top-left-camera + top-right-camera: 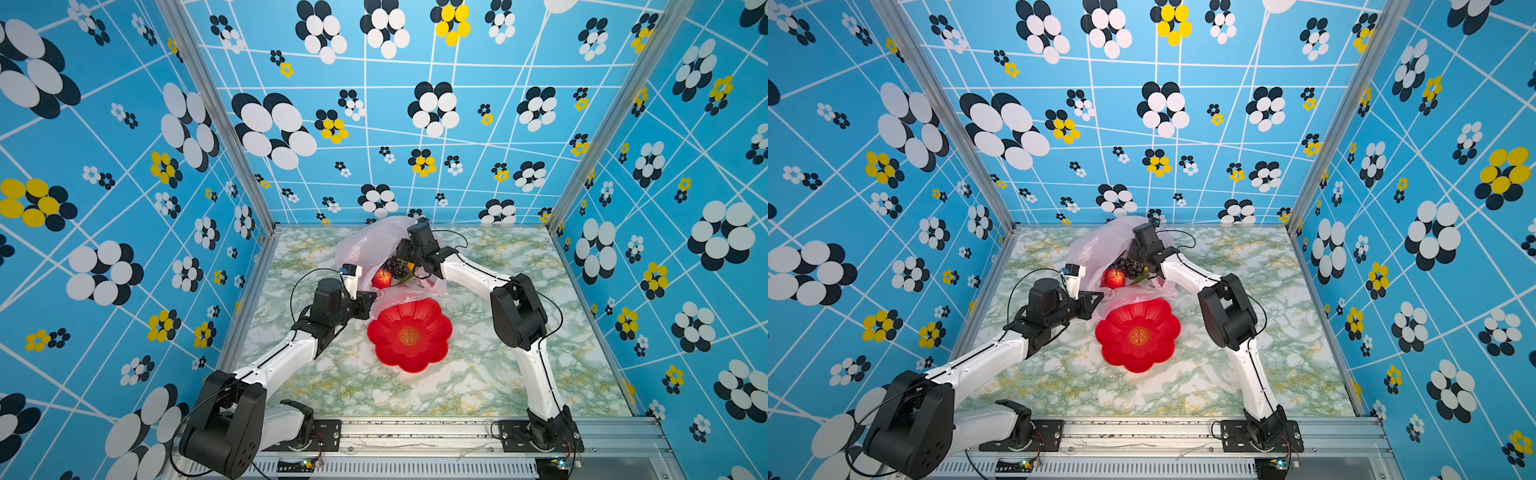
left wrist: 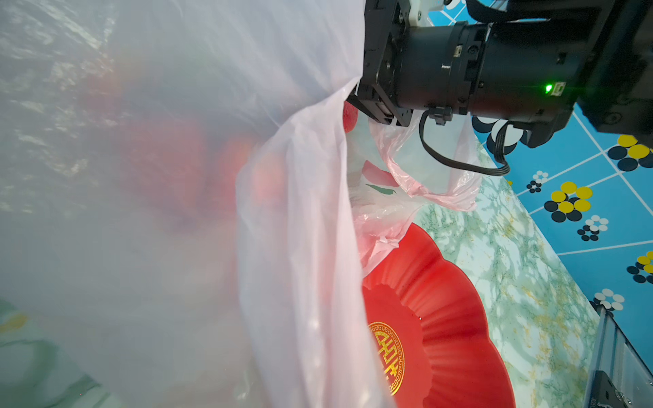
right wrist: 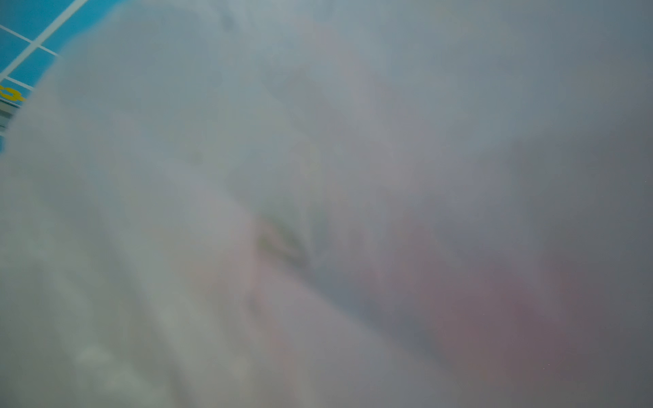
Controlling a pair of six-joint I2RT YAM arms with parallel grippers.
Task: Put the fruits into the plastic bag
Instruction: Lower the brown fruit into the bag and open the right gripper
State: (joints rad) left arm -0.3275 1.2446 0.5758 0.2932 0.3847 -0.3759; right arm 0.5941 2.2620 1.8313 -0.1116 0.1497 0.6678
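Observation:
The pale-pink plastic bag (image 1: 365, 245) (image 1: 1096, 245) lies at the back middle of the table with its mouth facing forward. In that mouth sit a red apple (image 1: 381, 278) (image 1: 1115, 278), a dark grape bunch (image 1: 395, 267) (image 1: 1129, 266) and a sliver of yellow-orange fruit (image 1: 410, 266). My left gripper (image 1: 373, 297) (image 1: 1098, 296) is shut on the bag's front edge, and bag film (image 2: 300, 212) covers about the left half of its wrist view. My right gripper (image 1: 401, 254) (image 1: 1133, 254) reaches into the bag above the grapes with its jaws hidden. Blurred film (image 3: 318, 212) covers the right wrist view.
A red flower-shaped plate (image 1: 409, 334) (image 1: 1138, 334) (image 2: 441, 318) with a gold emblem lies in front of the bag with nothing on it. The marble-patterned table (image 1: 498, 374) is walled by blue flower-print panels on three sides, with a metal rail along the front.

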